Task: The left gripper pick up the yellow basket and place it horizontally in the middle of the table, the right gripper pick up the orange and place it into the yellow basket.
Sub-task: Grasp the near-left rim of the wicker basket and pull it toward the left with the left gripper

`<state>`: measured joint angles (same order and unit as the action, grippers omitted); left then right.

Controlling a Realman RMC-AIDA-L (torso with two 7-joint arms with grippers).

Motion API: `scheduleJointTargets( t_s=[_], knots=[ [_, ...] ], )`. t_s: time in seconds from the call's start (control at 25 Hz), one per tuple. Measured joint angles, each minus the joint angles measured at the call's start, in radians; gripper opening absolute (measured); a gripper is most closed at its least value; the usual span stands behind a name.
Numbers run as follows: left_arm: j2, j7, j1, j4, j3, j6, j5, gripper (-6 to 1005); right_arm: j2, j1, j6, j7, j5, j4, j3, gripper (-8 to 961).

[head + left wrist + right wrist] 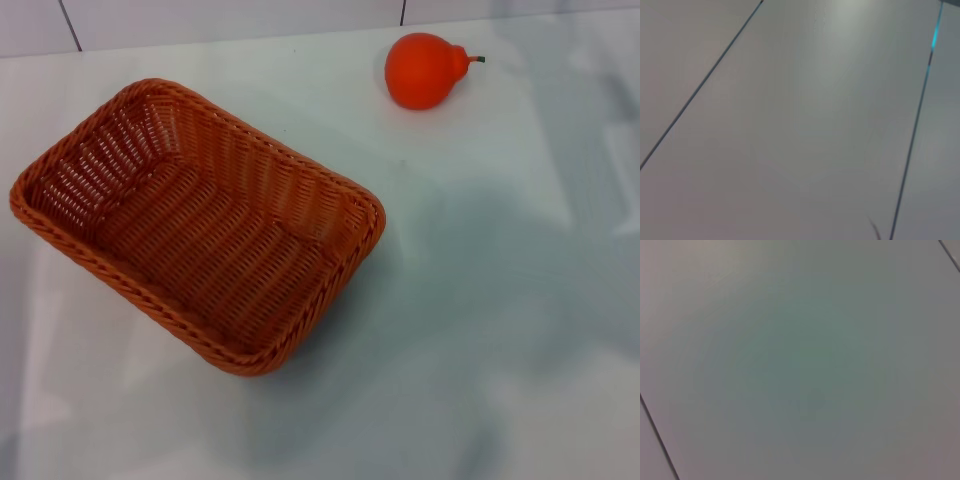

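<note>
Head view only: orange-brown basket, orange

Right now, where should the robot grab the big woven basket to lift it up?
Probably the braided rim of the orange-brown basket, on the short wall toward the robot's left. The basket sits open side up and skewed on the table, so that rim is a free edge to pinch from above. The orange lies apart, out of the way. Neither tool is in view.
</note>
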<state>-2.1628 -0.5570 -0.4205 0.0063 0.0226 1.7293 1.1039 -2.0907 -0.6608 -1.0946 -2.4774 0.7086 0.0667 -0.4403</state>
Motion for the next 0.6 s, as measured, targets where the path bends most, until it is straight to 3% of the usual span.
scheduleJointTargets(
  t_s=[0.4,0.48,0.6],
  knots=[
    [0.002,-0.010,-0.009,0.025,0.015,-0.044,0.004,827,0.000,-0.013,0.049,0.000,0.000,0.004,0.000,940],
    [0.004,-0.038,-0.009,0.060,0.054,-0.044,0.006,827,0.000,-0.015,0.053,0.000,-0.001,0.004,0.000,939],
    [0.017,-0.167,-0.003,0.173,0.193,-0.071,0.007,826,0.000,-0.018,0.058,0.000,-0.003,0.005,0.000,937]
  ],
)
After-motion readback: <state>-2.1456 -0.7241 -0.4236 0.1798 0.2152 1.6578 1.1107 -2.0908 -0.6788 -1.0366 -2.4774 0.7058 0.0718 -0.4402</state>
